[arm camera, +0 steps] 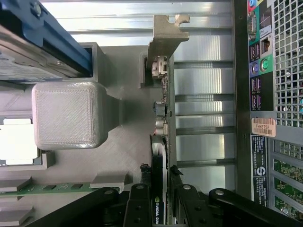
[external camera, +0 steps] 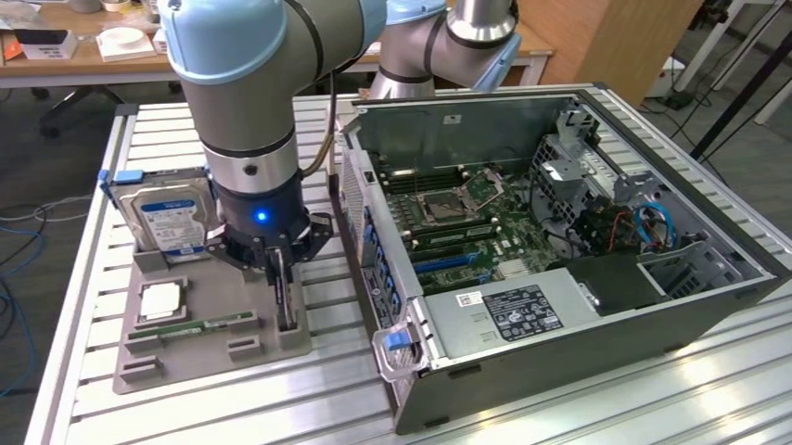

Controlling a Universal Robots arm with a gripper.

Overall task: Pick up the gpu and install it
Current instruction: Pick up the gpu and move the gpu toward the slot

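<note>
My gripper [arm camera: 159, 171] is opening around the gpu [arm camera: 160, 127], which stands in the gray holder [arm camera: 124, 156].

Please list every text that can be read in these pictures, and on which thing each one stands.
"NVIDIA QUA", cut off at the picture's edge: on the gpu, wrist view.
On the orange sticker of the computer case: a short code, roughly "FH6ST92".
On the hard drive label and the power supply label: too small to read.

wooden desk [external camera: 87, 67] and wooden cabinet [external camera: 619, 37] behind, grey floor [external camera: 44, 176] with cables [external camera: 15, 227]
</note>
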